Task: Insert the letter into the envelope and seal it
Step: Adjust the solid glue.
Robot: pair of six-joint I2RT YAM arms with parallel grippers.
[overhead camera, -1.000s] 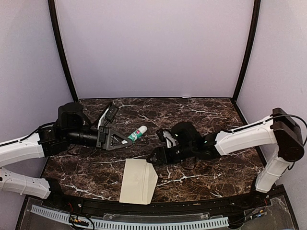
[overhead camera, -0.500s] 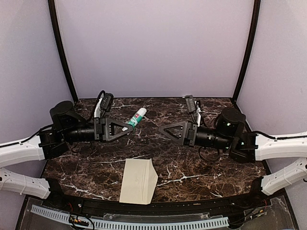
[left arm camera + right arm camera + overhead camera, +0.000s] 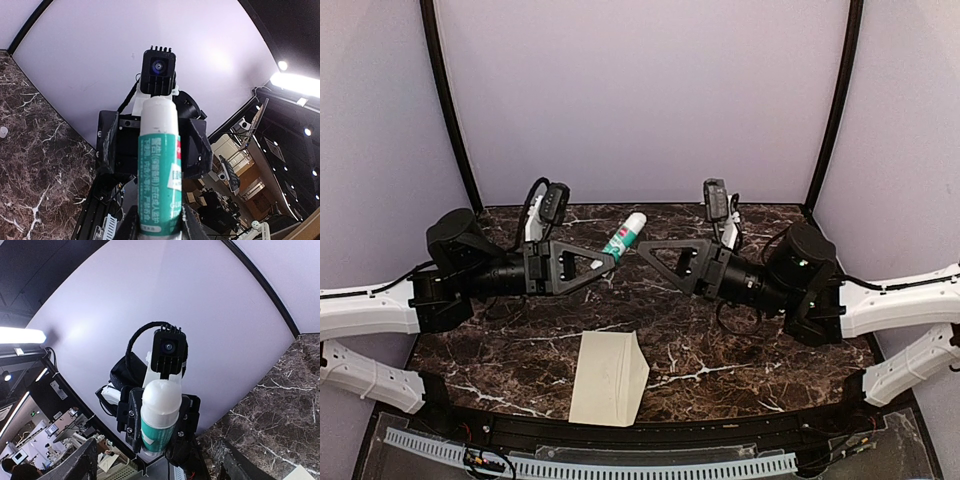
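Two arms reach inward above the dark marble table (image 3: pixel 740 350), their tips meeting nose to nose over its far half. The left gripper (image 3: pixel 608 260) is clamped on the lower end of a white and green glue stick (image 3: pixel 625 238), which slants up and to the right out of its jaws, the rounded white end highest. In the left wrist view the glue stick (image 3: pixel 159 170) rises straight out from between the fingers, green label below and white end on top.

The right gripper (image 3: pixel 648 250) points left at the glue stick, just beside it. Its jaws stand wide apart and hold nothing; from above I cannot tell whether a fingertip touches the stick. In the right wrist view the fingers (image 3: pixel 80 462) sit at the bottom edges of the picture, with the glue stick (image 3: pixel 160 415) beyond them, gripped in the other arm's jaws.

The envelope (image 3: pixel 608 378) lies flat on the near part of the table, well apart from both grippers, roughly midway between the two arms. Its long side runs near to far, and the pointed flap sticks out to the right about midway along it. Whether a letter is inside cannot be told.
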